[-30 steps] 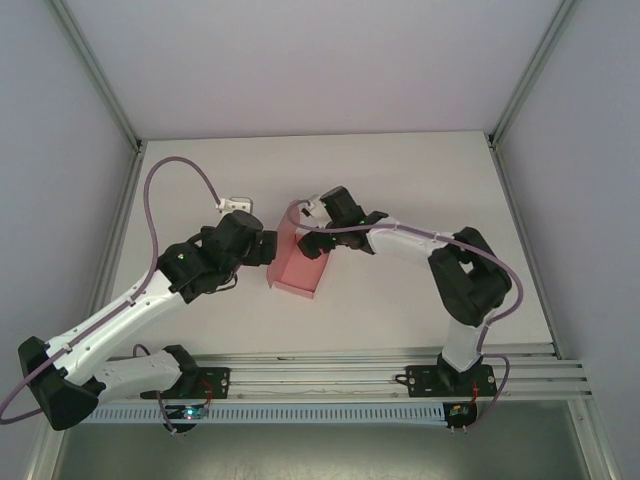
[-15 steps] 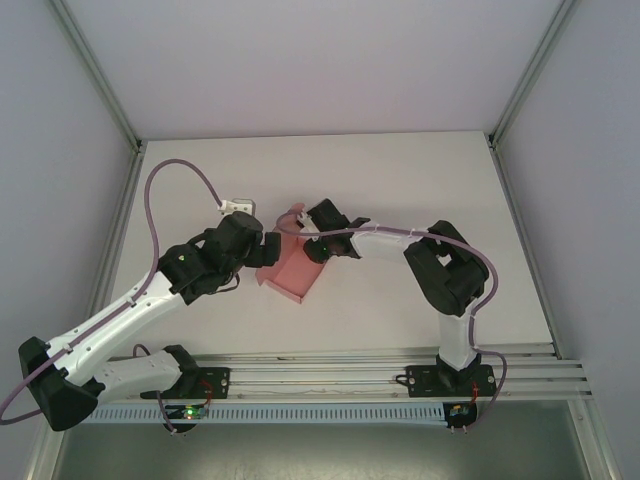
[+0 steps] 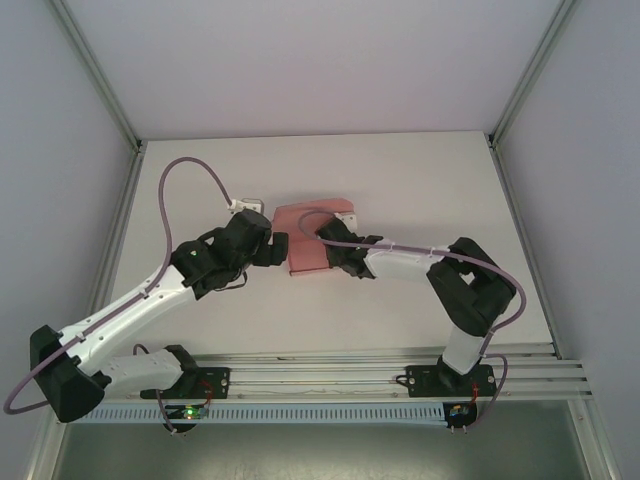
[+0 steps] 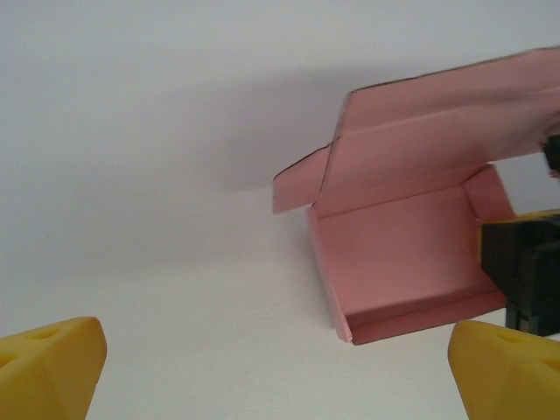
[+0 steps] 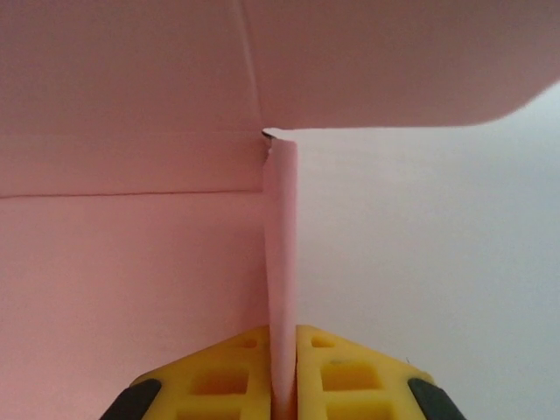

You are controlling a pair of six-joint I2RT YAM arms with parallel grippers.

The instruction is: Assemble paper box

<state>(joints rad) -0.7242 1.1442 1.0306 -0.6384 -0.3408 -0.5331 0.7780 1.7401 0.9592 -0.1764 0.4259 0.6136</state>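
The paper box [image 3: 306,250] is a shallow pink card tray with its lid flap [image 3: 316,209] standing open at the far side. It lies mid-table between the two arms. My right gripper [image 3: 334,256] is shut on the tray's right side wall [image 5: 282,236], whose thin card edge runs up between the yellow fingers [image 5: 350,376]. The left wrist view shows the paper box [image 4: 402,254] ahead and to the right, with a small side flap [image 4: 297,179] sticking out. My left gripper [image 3: 284,250] sits at the tray's left edge, fingertips [image 4: 48,367] wide apart, holding nothing.
The white table [image 3: 420,180] is walled by grey panels and aluminium posts [image 3: 95,75]. A metal rail [image 3: 330,375] carrying both arm bases runs along the near edge. A purple cable [image 3: 170,190] loops over the left arm.
The right gripper has shut on the box's side wall. The box has swung round and shifted toward the back, its lid now far side. The left gripper moved right, staying open.
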